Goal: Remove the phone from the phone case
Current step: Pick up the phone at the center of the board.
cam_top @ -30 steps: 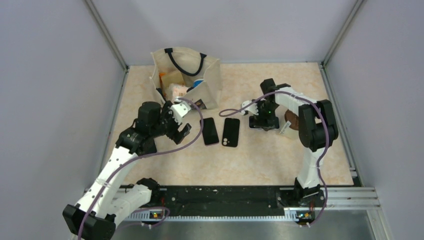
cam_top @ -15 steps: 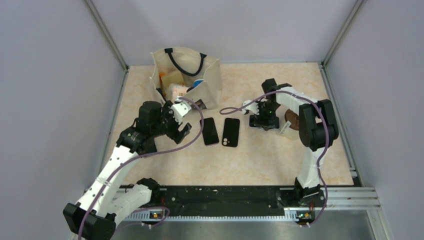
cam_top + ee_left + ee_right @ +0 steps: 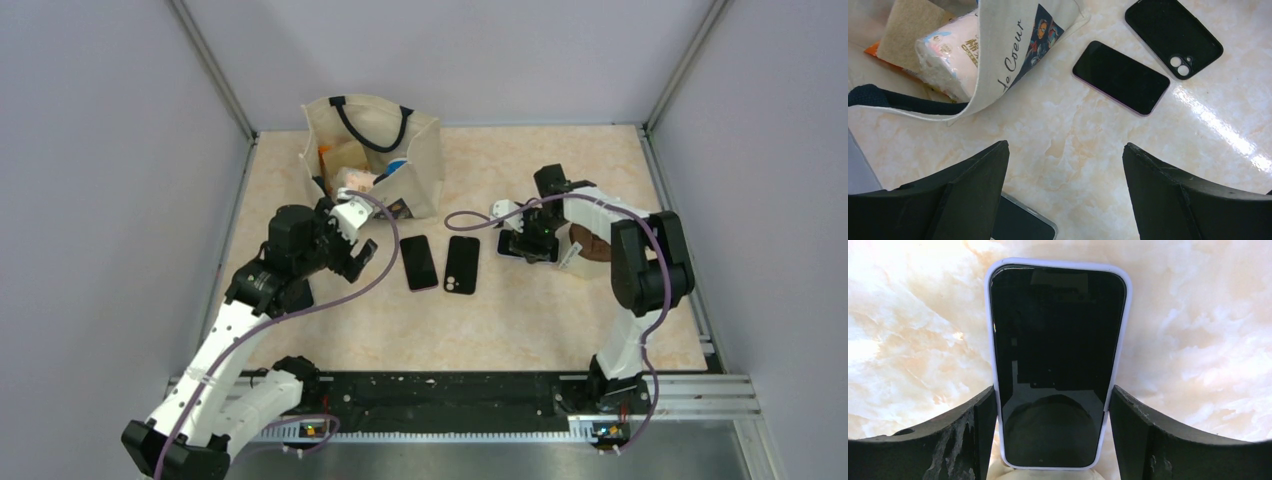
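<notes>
In the right wrist view a phone (image 3: 1058, 350) with a dark screen lies face up in a pale lilac phone case (image 3: 989, 315) on the marble table. My right gripper (image 3: 1052, 389) straddles its near end, and both fingers (image 3: 983, 425) press against the case's long sides. From above, that gripper (image 3: 528, 245) points down at mid-right and hides most of the phone. My left gripper (image 3: 1064, 145) hangs open over bare table beside the tote bag, holding nothing.
A bare phone (image 3: 1120, 77) and an empty black case (image 3: 1173, 37) lie side by side at mid-table. Another cased phone's corner (image 3: 1023, 227) shows under my left fingers. The cream tote bag (image 3: 375, 155) stands at the back left. A brown roll (image 3: 592, 245) sits by my right arm.
My right gripper's jaws have closed in from wide open onto the sides of the lilac case. The left gripper has shifted slightly toward the bag, still open.
</notes>
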You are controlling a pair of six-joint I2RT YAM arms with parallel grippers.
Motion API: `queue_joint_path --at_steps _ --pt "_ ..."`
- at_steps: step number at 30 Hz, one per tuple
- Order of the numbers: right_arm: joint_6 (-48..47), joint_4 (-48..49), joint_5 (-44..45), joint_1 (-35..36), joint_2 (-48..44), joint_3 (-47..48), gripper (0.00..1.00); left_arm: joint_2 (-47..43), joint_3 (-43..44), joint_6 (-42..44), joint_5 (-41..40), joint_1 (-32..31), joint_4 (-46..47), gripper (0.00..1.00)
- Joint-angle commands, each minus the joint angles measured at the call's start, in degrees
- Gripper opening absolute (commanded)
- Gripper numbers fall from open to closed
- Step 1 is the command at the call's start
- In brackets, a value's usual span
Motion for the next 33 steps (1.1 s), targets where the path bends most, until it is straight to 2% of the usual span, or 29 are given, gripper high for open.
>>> queue_joint_path --at_steps 1,10,22,27,33 --pt "4.44 2.54 -8.18 0.50 -2.56 -5.50 0.26 -0.88 2.04 -3.83 -3.12 0.37 4.86 0.89" --pt "9.40 6.76 -14.27 0.62 -9.22 -9.00 0.11 0.86 2.33 -6.80 -4.06 0.39 7.19 0.89" --pt "14.92 10.43 -19.82 0.63 -16.64 -12.45 0.05 6.52 3.16 -12.06 0.73 0.34 12.05 0.89" --pt "20.41 13.53 -22.77 1.12 -22.93 -12.23 0.05 10.77 4.39 -17.39 5.54 0.39 14.44 0.88" --pt "26.47 18.41 -20.29 6.23 -29.25 -12.13 0.05 18.14 9.47 -26.84 17.11 0.32 16.29 0.87"
